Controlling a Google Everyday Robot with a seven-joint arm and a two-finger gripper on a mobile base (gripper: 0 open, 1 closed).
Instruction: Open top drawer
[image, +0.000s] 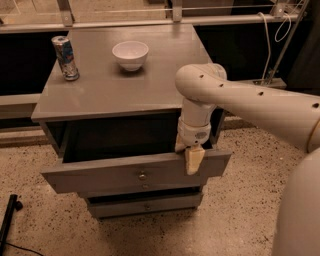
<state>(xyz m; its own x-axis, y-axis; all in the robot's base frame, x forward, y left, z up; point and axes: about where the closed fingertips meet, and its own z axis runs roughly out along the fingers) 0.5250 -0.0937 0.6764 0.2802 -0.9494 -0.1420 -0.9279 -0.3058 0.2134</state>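
Observation:
The top drawer is a grey wooden drawer with a small round metal knob at its centre. It stands pulled out from the grey cabinet, and its dark box is open to view. My gripper hangs from the white arm at the drawer front's top edge, right of the knob. One cream finger hangs down over the outside of the front panel. The other finger sits behind the panel, mostly hidden.
A white bowl and a drink can stand on the cabinet top. A narrower lower drawer sticks out slightly below. A black pole lies on the speckled floor at the left. Cables and a rail run behind.

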